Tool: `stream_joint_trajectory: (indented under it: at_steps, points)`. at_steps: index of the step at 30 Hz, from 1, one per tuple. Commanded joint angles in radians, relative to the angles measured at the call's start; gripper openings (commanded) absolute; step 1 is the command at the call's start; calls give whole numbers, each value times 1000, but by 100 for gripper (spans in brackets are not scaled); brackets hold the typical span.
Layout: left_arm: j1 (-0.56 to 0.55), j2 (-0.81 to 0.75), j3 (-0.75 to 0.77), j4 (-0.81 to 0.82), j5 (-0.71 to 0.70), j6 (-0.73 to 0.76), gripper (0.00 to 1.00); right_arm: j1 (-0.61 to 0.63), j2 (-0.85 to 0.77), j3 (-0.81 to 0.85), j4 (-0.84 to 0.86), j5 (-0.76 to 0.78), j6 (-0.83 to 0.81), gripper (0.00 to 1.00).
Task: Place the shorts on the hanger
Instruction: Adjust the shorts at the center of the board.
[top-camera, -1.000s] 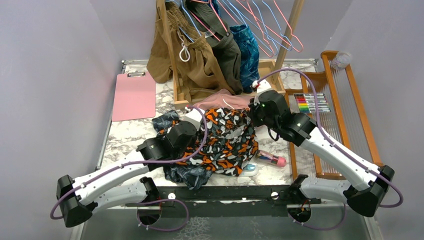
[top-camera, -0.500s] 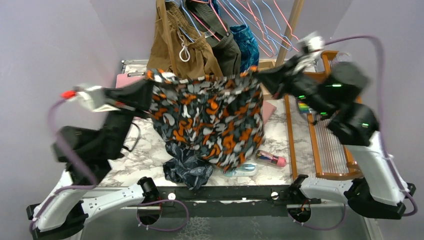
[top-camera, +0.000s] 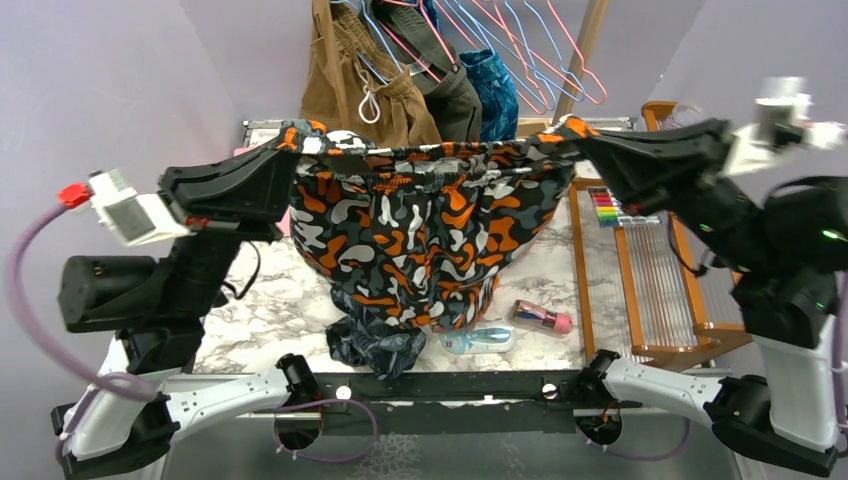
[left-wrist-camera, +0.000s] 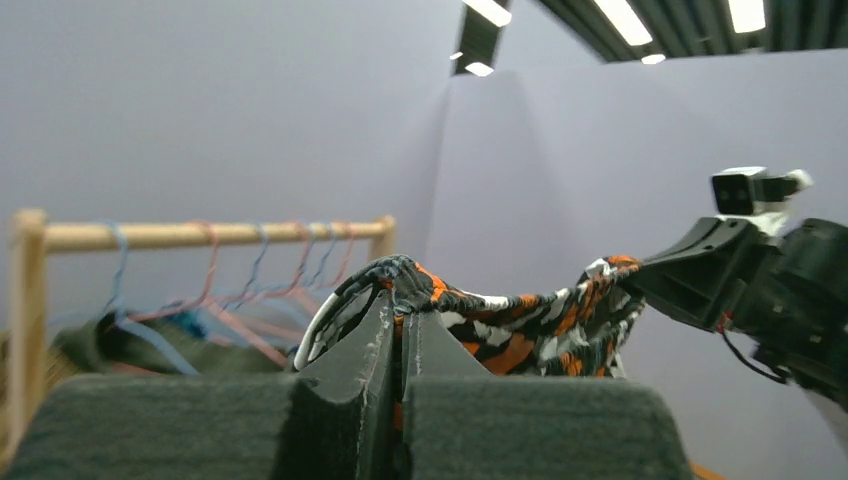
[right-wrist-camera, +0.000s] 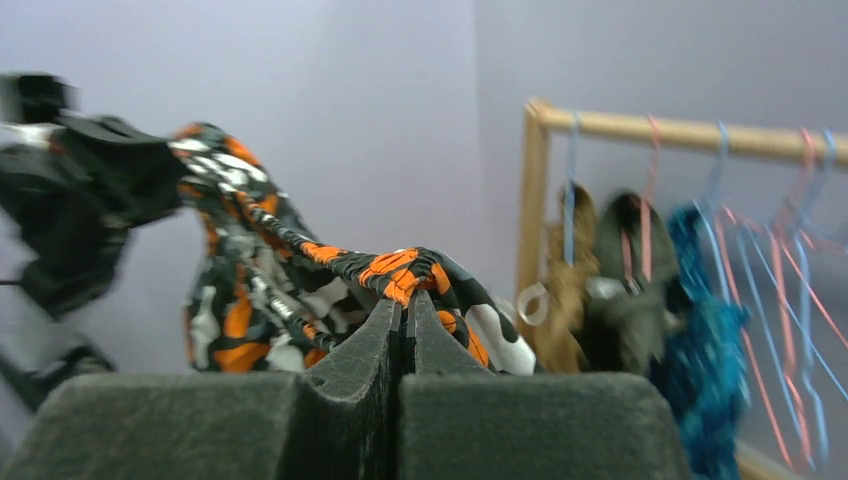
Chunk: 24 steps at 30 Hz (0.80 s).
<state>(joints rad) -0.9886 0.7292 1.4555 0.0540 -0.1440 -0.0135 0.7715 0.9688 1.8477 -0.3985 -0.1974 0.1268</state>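
Holding the shorts (top-camera: 420, 230) spread high above the marble table (top-camera: 265, 290), with the left gripper (top-camera: 292, 160) clamping tight on one waistband corner and the right gripper (top-camera: 577, 136) pinching the other. Hanging legs down, hem ending just over the navy shorts (top-camera: 375, 345) heaped at the near edge. Leaving open air below either arm; crowding the clothes rack (top-camera: 585, 45) behind, where the pink hanger (top-camera: 598, 92) is dangling. Stretching the waistband straighter and wider than half a second ago.
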Motion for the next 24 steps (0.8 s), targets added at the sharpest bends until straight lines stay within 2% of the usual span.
stream_joint_trajectory:
  at_steps: [1,3,6,10,13,15,18,21,24]
  points:
    - [5,-9,-10,-25,-322,59,0,-5,20,-67,-53,301,-69,1]
    - [5,16,37,-64,-332,65,0,-5,31,-34,-61,233,-85,1]
    - [5,44,123,-51,-207,54,0,-5,26,35,-17,-40,-81,1]
    - [4,55,214,5,105,13,0,-5,2,108,143,-486,36,1]
    - [5,30,198,88,362,-42,0,-5,-26,103,268,-616,139,1]
    - [5,24,191,113,466,-71,0,-5,-42,93,291,-615,158,1]
    - [7,28,189,108,499,-73,0,-5,-59,73,279,-537,141,1]
    - [6,29,168,82,402,-24,0,-5,-40,73,211,-390,87,1]
    - [6,61,172,5,177,51,0,-5,9,71,120,-171,31,1]
